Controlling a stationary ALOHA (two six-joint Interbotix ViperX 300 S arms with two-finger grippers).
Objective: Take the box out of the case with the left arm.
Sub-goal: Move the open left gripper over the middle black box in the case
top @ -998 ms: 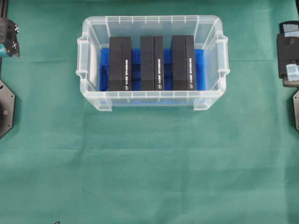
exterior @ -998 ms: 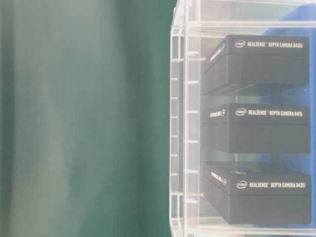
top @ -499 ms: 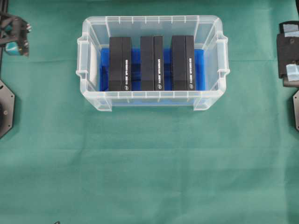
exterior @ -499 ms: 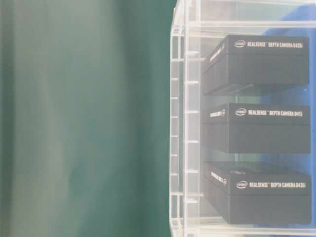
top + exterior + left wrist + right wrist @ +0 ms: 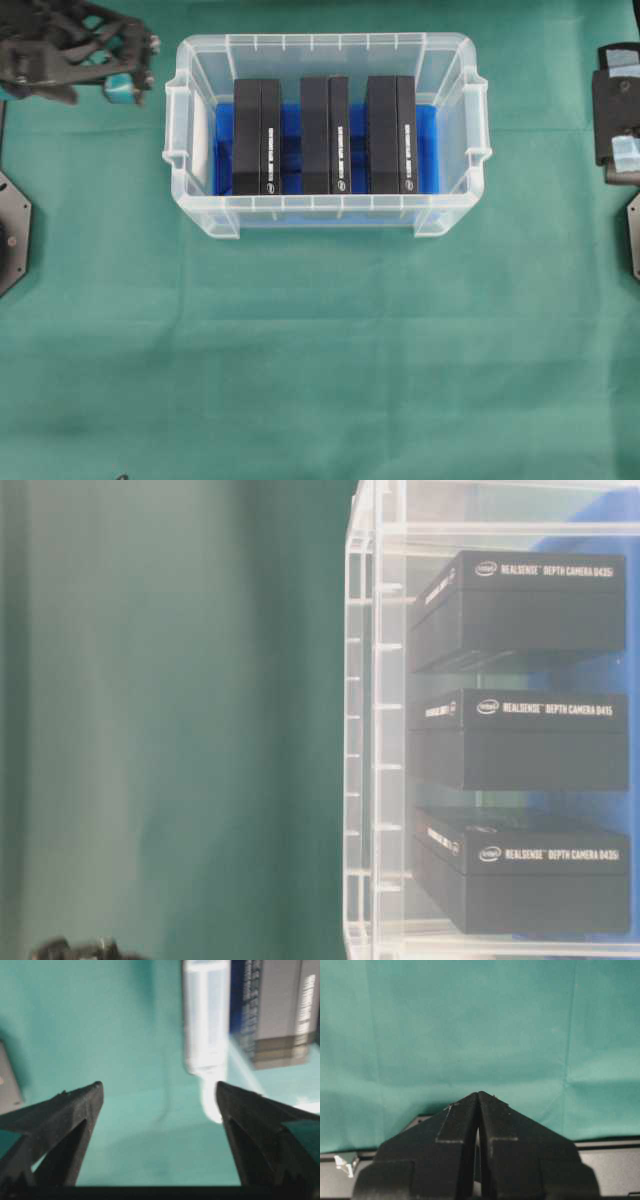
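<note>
The case (image 5: 325, 135) stands on the green cloth (image 5: 320, 350), and three black boxes sit upright side by side on its blue sheet (image 5: 425, 150): the left box (image 5: 257, 137), the middle box (image 5: 325, 135) and the right box (image 5: 391, 134). None has been lifted out. The left gripper (image 5: 130, 70) hangs just beside the case's left rim, near its far corner, apart from the plastic. Its fingers (image 5: 60, 1115) are spread wide with nothing between them; the wrist view shows cloth, the case's blurred edge and a black box inside it past the tips. The right gripper (image 5: 478, 1094) is well to the right of the case, its fingers pressed together and empty over the cloth.
</note>
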